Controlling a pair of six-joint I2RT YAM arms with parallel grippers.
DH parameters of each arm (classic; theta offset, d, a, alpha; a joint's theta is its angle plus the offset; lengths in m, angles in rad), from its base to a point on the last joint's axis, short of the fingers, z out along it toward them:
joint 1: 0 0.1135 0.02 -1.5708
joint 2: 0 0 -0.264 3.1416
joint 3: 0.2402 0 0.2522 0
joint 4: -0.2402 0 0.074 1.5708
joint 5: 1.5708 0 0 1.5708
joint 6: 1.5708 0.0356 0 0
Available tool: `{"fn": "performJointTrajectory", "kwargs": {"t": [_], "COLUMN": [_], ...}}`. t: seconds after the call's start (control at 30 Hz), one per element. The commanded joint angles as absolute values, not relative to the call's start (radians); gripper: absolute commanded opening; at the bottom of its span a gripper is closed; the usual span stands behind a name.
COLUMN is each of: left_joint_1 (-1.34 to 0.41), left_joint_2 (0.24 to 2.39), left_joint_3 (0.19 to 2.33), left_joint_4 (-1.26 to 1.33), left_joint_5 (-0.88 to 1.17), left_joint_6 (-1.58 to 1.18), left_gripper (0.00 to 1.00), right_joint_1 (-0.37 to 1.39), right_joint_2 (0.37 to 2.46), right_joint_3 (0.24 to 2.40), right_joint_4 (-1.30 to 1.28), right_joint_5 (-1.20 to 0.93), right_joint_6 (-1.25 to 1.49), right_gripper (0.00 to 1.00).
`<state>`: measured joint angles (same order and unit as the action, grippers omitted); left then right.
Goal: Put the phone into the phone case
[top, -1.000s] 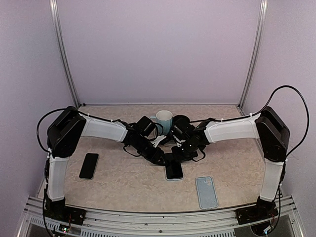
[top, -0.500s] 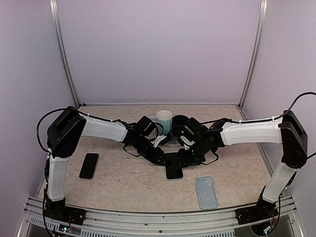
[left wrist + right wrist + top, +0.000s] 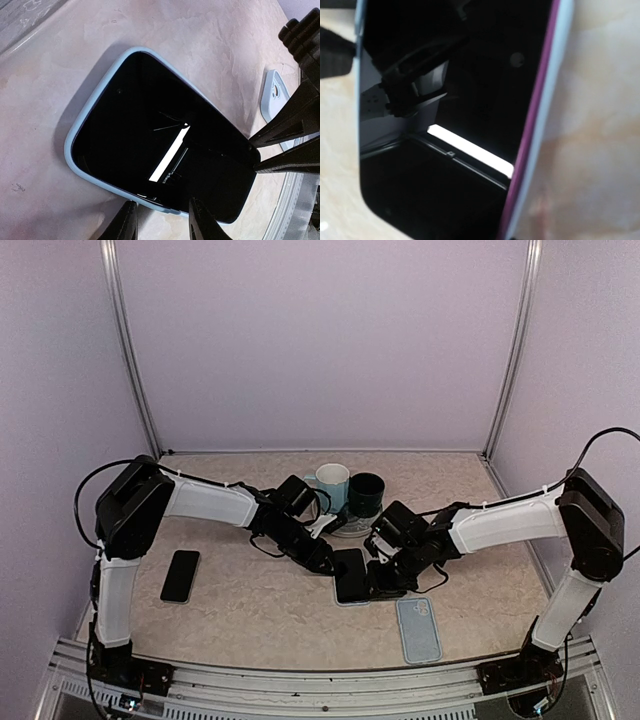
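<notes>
A black phone (image 3: 350,573) lies screen up in a light blue phone case (image 3: 82,125) at the table's middle. In the left wrist view my left gripper (image 3: 162,220) stands beside the case's long edge, its fingers a little apart with that edge showing between their tips. My right gripper (image 3: 380,576) is at the phone's right side. Its two fingertips (image 3: 280,134) meet the phone's end, and I cannot make out whether they pinch it. The right wrist view is filled by the phone (image 3: 445,75), a purple side strip showing against the case wall (image 3: 555,100).
A second black phone (image 3: 181,575) lies at the left. Another light blue case (image 3: 418,628) lies near the front right. A light blue mug (image 3: 332,485) and a dark cup (image 3: 366,492) stand just behind the grippers.
My right arm has stretched out and its gripper has swung from behind the phone to the phone's right side. The left arm and the phone have stayed put.
</notes>
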<state>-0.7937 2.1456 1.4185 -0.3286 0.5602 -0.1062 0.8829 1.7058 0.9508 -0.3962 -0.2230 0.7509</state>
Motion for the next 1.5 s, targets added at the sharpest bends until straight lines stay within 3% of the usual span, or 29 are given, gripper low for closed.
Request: {"fn": "performJointTrajectory", "kwargs": {"t": [0.0, 0.2, 0.5, 0.63, 0.77, 0.9, 1.13, 1.23, 1.3, 1.47], "left_joint_1": [-0.798, -0.801, -0.807, -0.805, -0.792, -0.768, -0.739, -0.694, -0.668, -0.626], "left_joint_2": [2.149, 2.15, 2.155, 2.141, 2.123, 2.096, 2.029, 2.001, 1.984, 1.946], "left_joint_3": [1.4, 1.401, 1.39, 1.408, 1.478, 1.516, 1.572, 1.563, 1.546, 1.497], "left_joint_4": [-0.323, -0.323, -0.321, -0.332, -0.386, -0.406, -0.462, -0.467, -0.472, -0.48], "left_joint_5": [0.519, 0.53, 0.556, 0.545, 0.529, 0.542, 0.537, 0.515, 0.492, 0.437], "left_joint_6": [-0.105, -0.106, -0.114, -0.098, -0.059, -0.039, 0.048, 0.051, 0.054, 0.09], "left_gripper": [0.37, 0.37, 0.37, 0.37, 0.37, 0.4, 0.47, 0.5, 0.53, 0.59], "right_joint_1": [0.891, 0.897, 0.951, 0.959, 0.958, 0.956, 0.95, 0.953, 0.966, 1.048], "right_joint_2": [1.744, 1.784, 1.946, 1.923, 1.765, 1.682, 1.673, 1.622, 1.575, 1.581], "right_joint_3": [0.934, 0.945, 1.069, 1.122, 1.17, 1.231, 1.253, 1.161, 1.107, 1.094], "right_joint_4": [-0.37, -0.408, -0.602, -0.693, -0.538, -0.537, -0.919, -0.907, -0.861, -0.936], "right_joint_5": [-0.211, -0.172, -0.015, 0.061, -0.051, 0.046, 0.207, 0.124, 0.044, 0.025], "right_joint_6": [0.751, 0.755, 0.739, 0.724, 0.655, 0.642, 0.805, 0.855, 0.888, 0.989], "right_gripper": [0.18, 0.06, 0.08, 0.18, 0.35, 0.42, 0.45, 0.46, 0.54, 0.58]}}
